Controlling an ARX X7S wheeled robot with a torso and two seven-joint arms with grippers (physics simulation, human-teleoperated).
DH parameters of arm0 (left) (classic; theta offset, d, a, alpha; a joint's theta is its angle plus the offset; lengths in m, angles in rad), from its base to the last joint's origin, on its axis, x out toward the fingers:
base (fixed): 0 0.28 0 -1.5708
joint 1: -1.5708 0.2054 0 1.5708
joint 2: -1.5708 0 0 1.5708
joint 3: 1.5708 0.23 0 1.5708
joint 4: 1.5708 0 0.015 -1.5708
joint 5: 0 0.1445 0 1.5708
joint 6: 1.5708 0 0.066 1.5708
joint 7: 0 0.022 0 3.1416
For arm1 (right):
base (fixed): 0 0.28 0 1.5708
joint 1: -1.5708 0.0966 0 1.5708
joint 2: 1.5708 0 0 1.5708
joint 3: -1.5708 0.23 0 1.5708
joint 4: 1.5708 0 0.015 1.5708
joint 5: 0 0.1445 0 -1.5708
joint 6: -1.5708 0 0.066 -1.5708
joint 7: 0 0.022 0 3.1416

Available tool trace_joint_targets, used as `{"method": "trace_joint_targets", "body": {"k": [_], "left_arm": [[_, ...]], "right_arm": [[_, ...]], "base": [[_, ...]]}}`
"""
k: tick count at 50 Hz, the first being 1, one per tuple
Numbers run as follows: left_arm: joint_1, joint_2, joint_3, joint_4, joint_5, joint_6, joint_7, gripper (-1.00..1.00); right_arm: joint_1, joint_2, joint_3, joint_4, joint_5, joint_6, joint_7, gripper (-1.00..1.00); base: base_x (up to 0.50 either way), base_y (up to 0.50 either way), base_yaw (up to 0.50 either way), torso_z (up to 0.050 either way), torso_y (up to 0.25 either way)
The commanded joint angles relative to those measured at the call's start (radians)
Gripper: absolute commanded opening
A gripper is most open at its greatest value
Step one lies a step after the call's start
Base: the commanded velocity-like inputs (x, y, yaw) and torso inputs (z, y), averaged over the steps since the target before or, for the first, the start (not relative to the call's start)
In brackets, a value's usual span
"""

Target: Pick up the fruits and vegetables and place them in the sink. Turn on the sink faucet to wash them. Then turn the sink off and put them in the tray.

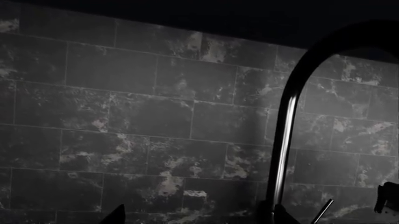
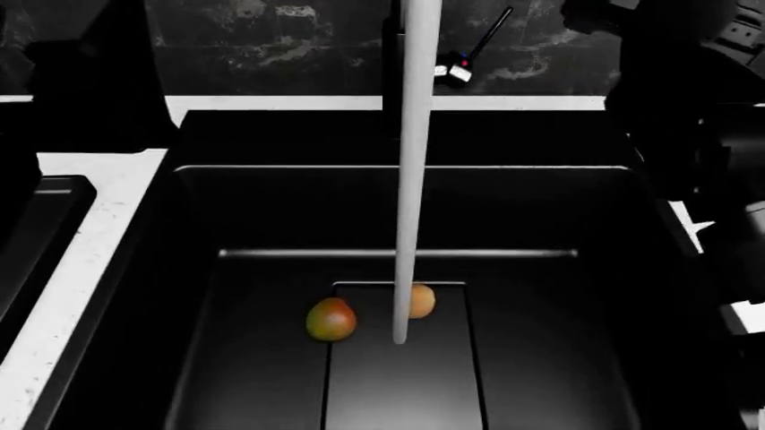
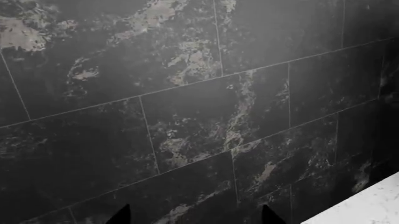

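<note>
Head view is showing water streaming down between the mango (image 2: 331,319) and tan fruit (image 2: 421,301) in the sink (image 2: 179,269); the lever (image 2: 490,34) (rear right) is lying nearer the right tool, and both tools' grip I cannot tell.

The water stream (image 2: 410,179) is partly hiding the tan-brown fruit (image 2: 422,301), while frame edges are cropping both grippers' fingertips (image 3: 118,215) to dark points.
</note>
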Motion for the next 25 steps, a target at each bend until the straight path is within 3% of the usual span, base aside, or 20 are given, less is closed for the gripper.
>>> {"method": "trace_joint_targets", "body": {"k": [1,25], "left_arm": [[0.008,0.012,0.002,-0.002,0.007,-0.002,-0.002,1.0],[0.045,0.01,0.008,-0.013,0.028,0.018,0.009,1.0]], "right_arm": [[-0.052,0.001,0.017,0.13,-0.027,-0.049,-0.002,1.0],[-0.001,-0.165,-0.002,0.542,-0.095,-0.194,-0.16,1.0]], "base": [[0.0,0.0,0.0,0.0,0.0],[0.0,0.0,0.0,0.0,0.0]]}}
